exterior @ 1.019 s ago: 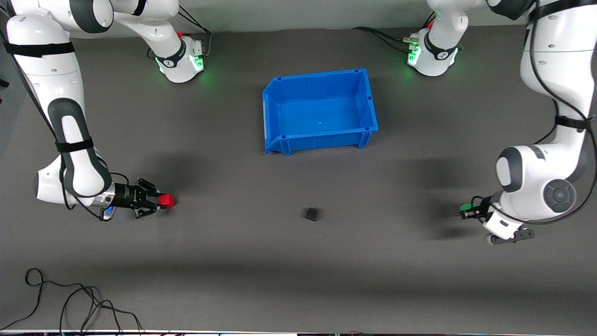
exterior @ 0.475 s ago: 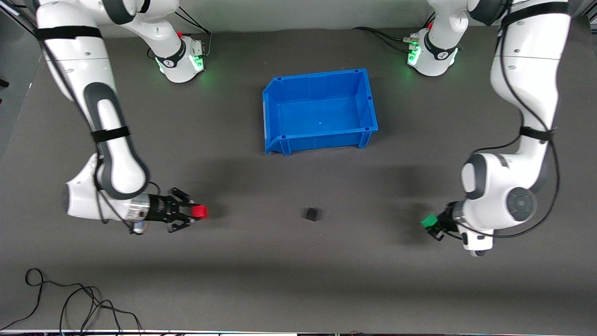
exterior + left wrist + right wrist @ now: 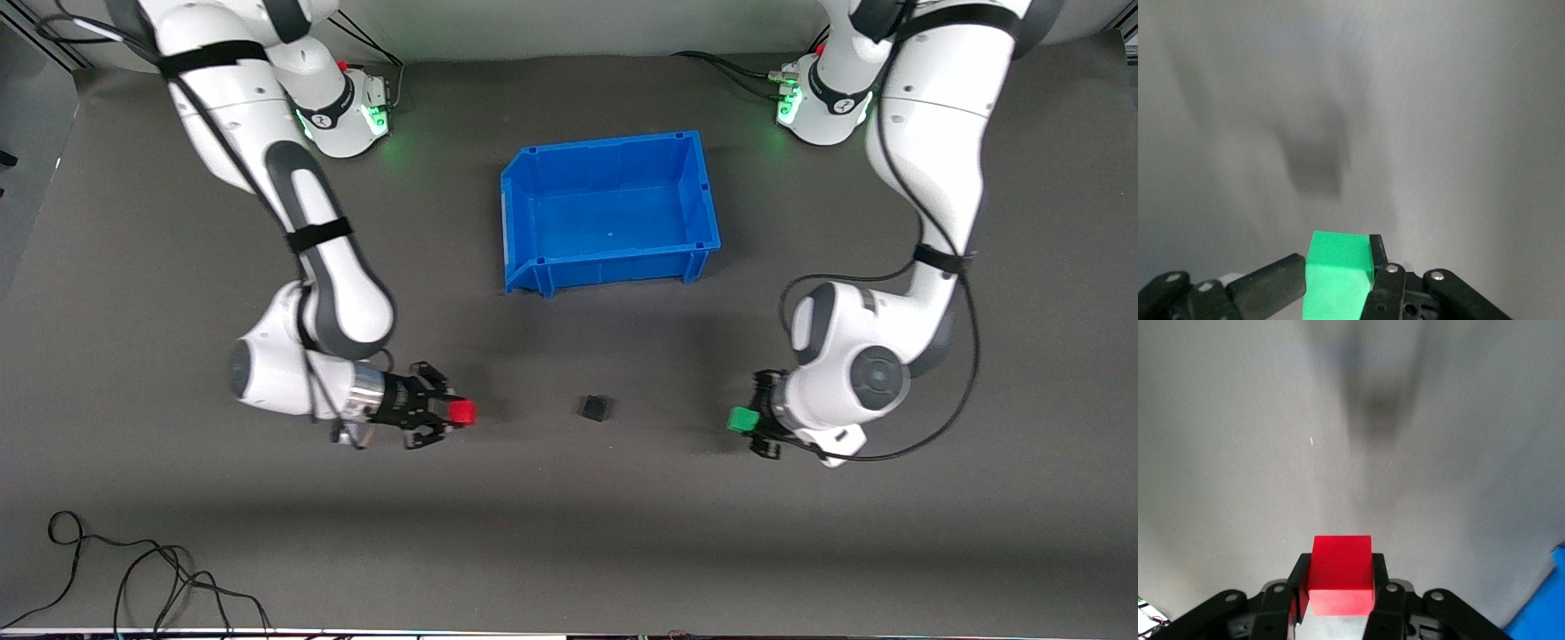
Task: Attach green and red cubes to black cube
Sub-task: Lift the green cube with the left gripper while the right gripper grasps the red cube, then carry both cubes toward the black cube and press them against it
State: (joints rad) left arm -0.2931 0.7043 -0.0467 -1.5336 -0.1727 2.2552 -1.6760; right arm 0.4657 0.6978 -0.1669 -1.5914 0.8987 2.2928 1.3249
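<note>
A blue bin (image 3: 610,211) is seen on the dark grey mat (image 3: 569,533), with nothing visible inside it. Nearer the front camera than the bin, the black cube (image 3: 593,408) lies alone on the mat. The red cube (image 3: 461,412) is clamped between the fingers of the right gripper (image 3: 449,413), which is held low over the mat toward the right arm's end from the black cube. The green cube (image 3: 741,419) is gripped by the left gripper (image 3: 754,422), held low over the mat toward the left arm's end from the black cube. Both arms are bent at the elbow, their wrists pointed toward the black cube. Loose black cables (image 3: 133,578) lie at the mat's edge nearest the front camera.
</note>
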